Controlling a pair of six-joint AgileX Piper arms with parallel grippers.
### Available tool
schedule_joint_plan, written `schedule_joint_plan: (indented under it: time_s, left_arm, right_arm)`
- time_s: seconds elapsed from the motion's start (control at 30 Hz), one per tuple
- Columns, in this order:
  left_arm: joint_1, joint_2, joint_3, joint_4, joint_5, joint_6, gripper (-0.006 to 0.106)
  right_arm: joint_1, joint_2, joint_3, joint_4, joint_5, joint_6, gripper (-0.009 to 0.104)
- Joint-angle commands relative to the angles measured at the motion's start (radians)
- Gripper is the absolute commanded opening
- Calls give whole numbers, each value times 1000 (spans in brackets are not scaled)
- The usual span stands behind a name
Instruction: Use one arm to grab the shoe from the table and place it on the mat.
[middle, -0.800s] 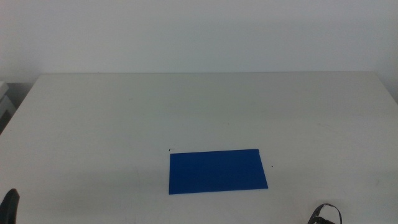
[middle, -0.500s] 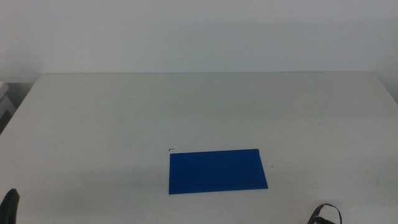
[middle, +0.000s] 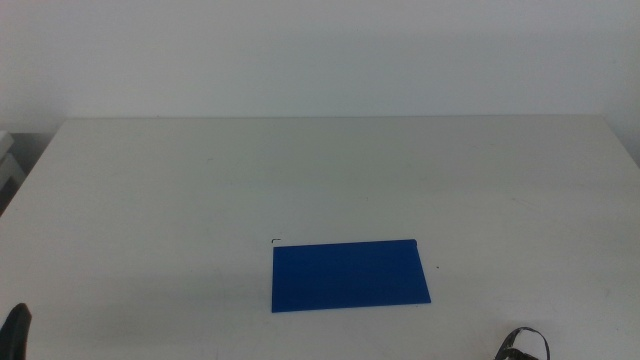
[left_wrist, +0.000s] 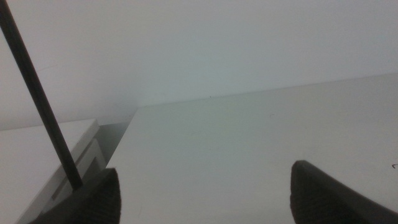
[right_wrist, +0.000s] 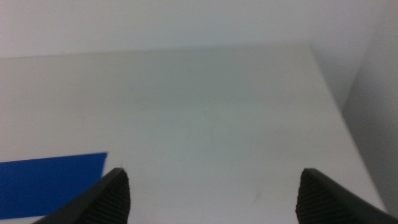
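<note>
The blue mat (middle: 349, 275) lies flat on the white table (middle: 320, 180), toward the front centre, with nothing on it. One corner of the mat shows in the right wrist view (right_wrist: 50, 177). A bit of the shoe shows at the bottom right of the middle view. My left gripper (left_wrist: 205, 193) waits at the front left edge of the table, jaws wide apart and empty; a dark tip of it shows in the middle view (middle: 15, 330). My right gripper (right_wrist: 214, 193) moves at the front right, jaws wide apart and empty.
A white wall stands behind the table. A white box-like object (middle: 8, 160) sits just off the table's left edge and also shows in the left wrist view (left_wrist: 43, 158). A thin dark rod or cable (left_wrist: 37, 93) crosses the left wrist view.
</note>
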Motion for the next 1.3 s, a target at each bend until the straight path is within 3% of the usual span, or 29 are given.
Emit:
schedule_joint_plan:
  time_s: [0.0, 0.4, 0.63, 0.73, 1.03, 1.27]
  left_arm:
    - [-5, -7, 5, -9, -81, -7, 94]
    - [-5, -7, 5, -9, -81, -7, 94]
    - [-5, -7, 5, -9, -81, -7, 94]
    - [-5, -7, 5, -9, -81, -7, 94]
    - [-5, -7, 5, -9, -81, -7, 94]
    - [-5, -7, 5, -9, -81, -7, 94]
  right_arm:
    - [-3, 92, -135, -9, 61, 80, 92]
    - [-3, 441, -556, 69, 546, 263, 92]
    - [80, 531, -579, 106, 567, 463, 92]
    - [173, 569, -579, 67, 566, 554, 92]
    - [506, 664, -520, -185, 564, 878, 92]
    - [646, 715, -401, -219, 559, 950, 92]
